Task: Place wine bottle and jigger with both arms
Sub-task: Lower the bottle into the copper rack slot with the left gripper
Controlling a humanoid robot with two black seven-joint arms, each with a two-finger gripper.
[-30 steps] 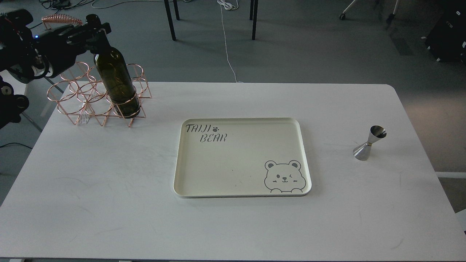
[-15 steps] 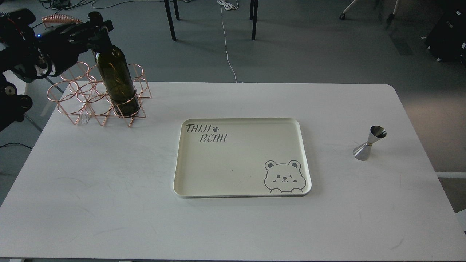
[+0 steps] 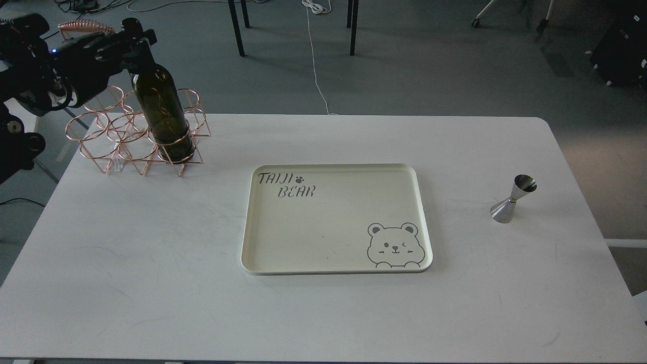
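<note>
Left claw (image 3: 132, 41) was clamped on the wine bottle (image 3: 160, 108) neck; bottle stood near-upright in the copper rack (image 3: 116, 139), neck tilted toward eleven o'clock. Jigger (image 3: 511, 199) stood at three o'clock.

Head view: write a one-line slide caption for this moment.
Left hand grips the wine bottle by its neck in the copper wire rack; cream tray and jigger wait.

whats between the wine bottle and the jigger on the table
In the head view, the cream tray lies between the wine bottle and the jigger; otherwise bare white table.
</note>
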